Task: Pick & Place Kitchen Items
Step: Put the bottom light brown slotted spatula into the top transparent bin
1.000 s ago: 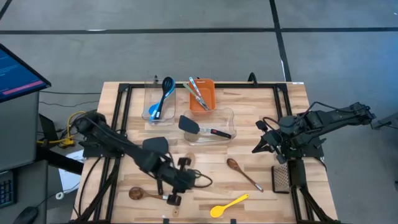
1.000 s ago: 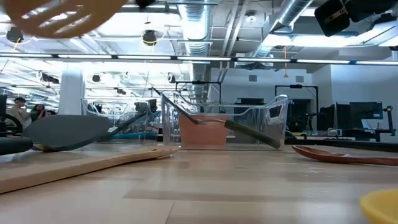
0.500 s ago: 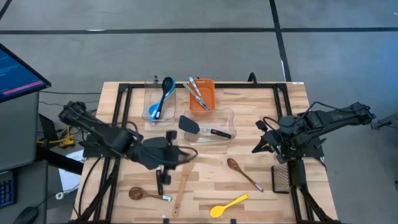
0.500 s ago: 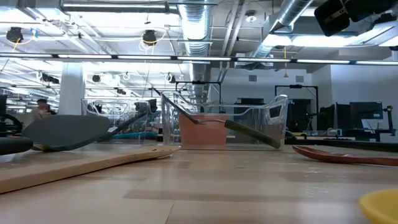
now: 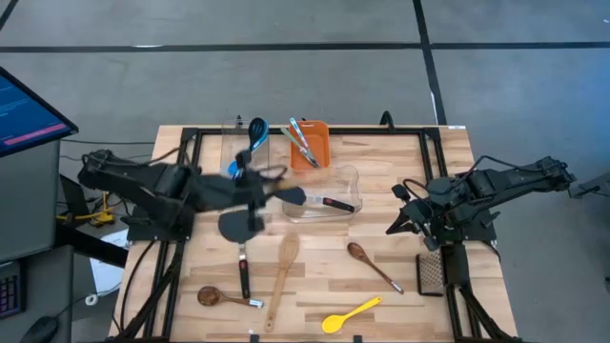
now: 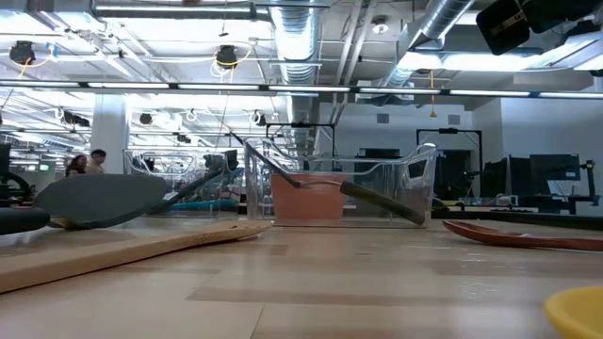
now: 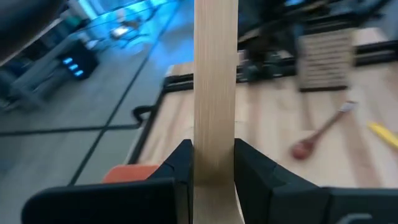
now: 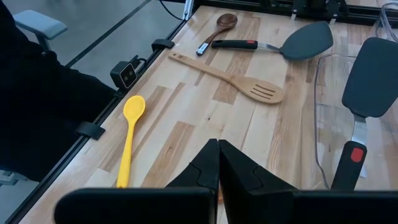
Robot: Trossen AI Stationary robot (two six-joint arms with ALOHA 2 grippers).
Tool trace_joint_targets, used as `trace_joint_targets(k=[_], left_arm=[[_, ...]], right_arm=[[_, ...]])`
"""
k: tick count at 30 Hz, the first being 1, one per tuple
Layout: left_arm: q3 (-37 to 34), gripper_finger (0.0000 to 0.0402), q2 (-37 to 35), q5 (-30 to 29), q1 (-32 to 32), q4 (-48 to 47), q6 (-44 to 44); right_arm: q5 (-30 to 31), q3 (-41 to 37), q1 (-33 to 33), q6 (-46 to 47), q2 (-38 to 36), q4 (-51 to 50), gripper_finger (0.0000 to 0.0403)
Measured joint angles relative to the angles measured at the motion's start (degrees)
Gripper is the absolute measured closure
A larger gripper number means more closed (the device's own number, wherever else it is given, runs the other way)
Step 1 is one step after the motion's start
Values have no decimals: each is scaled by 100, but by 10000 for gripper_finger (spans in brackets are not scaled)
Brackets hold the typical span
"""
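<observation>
My left gripper [image 5: 255,181] hangs above the table, near the clear tubs, shut on a pale wooden utensil [image 7: 215,87]. The utensil's head runs out of the left wrist view. A black turner [image 5: 238,229], a wooden slotted spatula [image 5: 283,267], two brown spoons [image 5: 372,262] [image 5: 212,296] and a yellow spoon [image 5: 351,312] lie flat on the table. My right gripper [image 8: 217,163] is shut and hovers over the table's right side, touching nothing. My left gripper pinches the wooden utensil's flat handle [image 7: 215,163] between its two fingers [image 7: 181,167], one on each long edge. The handle sticks out beyond the fingertips. The utensil is lifted clear of the table.
At the far side stand a clear tub with blue utensils [image 5: 248,148], an orange bin [image 5: 311,145] holding utensils, and a clear tub [image 5: 321,195] with a black turner. A metal grater [image 5: 431,273] lies at the right near my right arm.
My left gripper has risen from near the table's near edge and gone toward the far edge and the tubs. It has tipped from pointing steeply down to a gentler downward slant. It has carried the wooden utensil up, clear of the table. The slotted spatula and black turner now show uncovered.
</observation>
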Motion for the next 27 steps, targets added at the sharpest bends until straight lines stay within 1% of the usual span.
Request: trace_joint_targets(k=[9,13,16,18,23,27], left_arm=[[0,343,-13,-9,1732,-13,-51],[2,343,-13,-7,2450,-60,-321],[-48,343,-20,31,2850,-78,-472],[-206,343,-48,215,3073,-79,-520],[-897,343,-316,674,3560,-8,-796],[-1619,343,-614,936,3883,559,-825]], right_arm=[[0,-2,0,0,0,-74,403],[0,-1,0,0,0,-180,403],[0,0,0,0,0,-225,403],[0,0,0,0,0,-225,403],[0,-2,0,-17,2,-225,403],[4,-2,4,-50,2,-245,403]])
